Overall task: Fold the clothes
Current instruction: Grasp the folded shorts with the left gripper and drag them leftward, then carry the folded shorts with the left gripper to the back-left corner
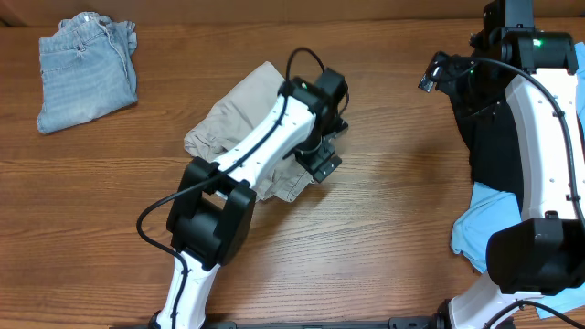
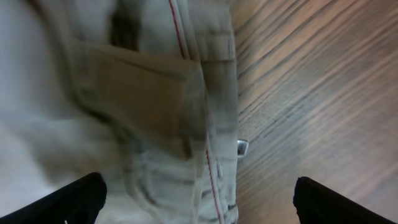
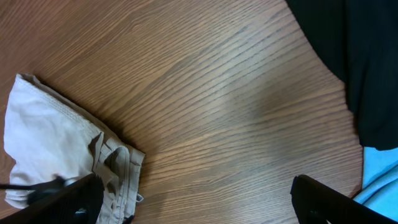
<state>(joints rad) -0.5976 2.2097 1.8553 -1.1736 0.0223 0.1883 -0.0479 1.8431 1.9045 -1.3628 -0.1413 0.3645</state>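
The pale beige shorts (image 1: pixel 233 123) lie crumpled at the table's middle, partly under my left arm. My left gripper (image 1: pixel 322 157) is open just above their right edge; in the left wrist view the waistband and seam with red stitching (image 2: pixel 186 93) lie in the left part of the frame, with bare wood at the right. My right gripper (image 1: pixel 441 71) is open and empty, held high at the back right; its view shows the shorts (image 3: pixel 56 143) at lower left. A black garment (image 1: pixel 498 137) and a sky-blue top (image 1: pixel 475 228) lie at the right. Folded light-blue denim (image 1: pixel 87 68) lies at the back left.
The wooden table (image 1: pixel 384 219) shows bare wood between the shorts and the black garment (image 3: pixel 348 56). The sky-blue top (image 3: pixel 382 180) shows at the right wrist view's lower right corner. My right arm stands over the right-hand pile.
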